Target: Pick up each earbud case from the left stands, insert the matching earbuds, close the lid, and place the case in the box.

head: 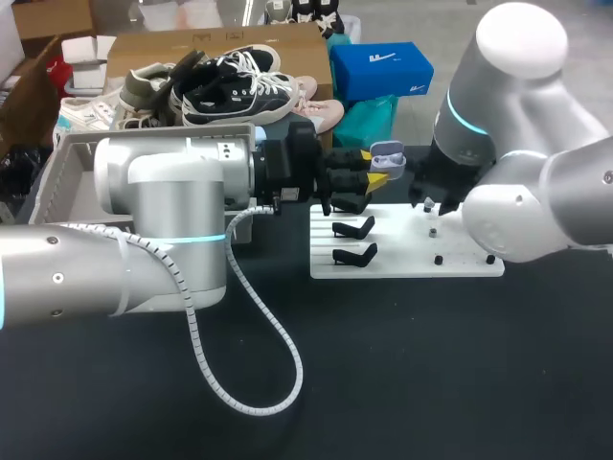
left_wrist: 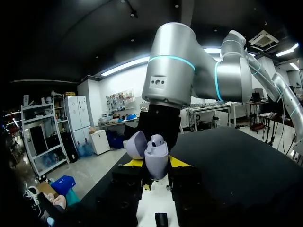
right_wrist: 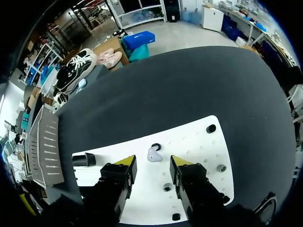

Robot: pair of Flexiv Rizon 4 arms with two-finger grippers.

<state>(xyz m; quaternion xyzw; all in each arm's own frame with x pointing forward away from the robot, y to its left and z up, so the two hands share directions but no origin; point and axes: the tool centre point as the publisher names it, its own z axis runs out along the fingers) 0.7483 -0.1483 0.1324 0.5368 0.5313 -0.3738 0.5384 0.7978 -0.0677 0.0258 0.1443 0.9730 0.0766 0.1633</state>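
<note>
One earbud [right_wrist: 153, 154]: on board [right_wrist: 199, 146], under splayed right gripper [right_wrist: 150, 165].
Left gripper [head: 375, 168]: clamping open case [left_wrist: 156, 161].
Tip: lower centred, straddling it.

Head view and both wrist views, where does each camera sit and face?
Head view: above and behind, looking down on the table; left arm and right arm enter from its sides.
Left wrist view: on the left wrist, facing the right arm past the left gripper, shut on the open earbud case.
Right wrist view: on the right wrist, looking down past the open right gripper at an earbud on the white board.
Shared: head and left wrist views show the earbud case.
</note>
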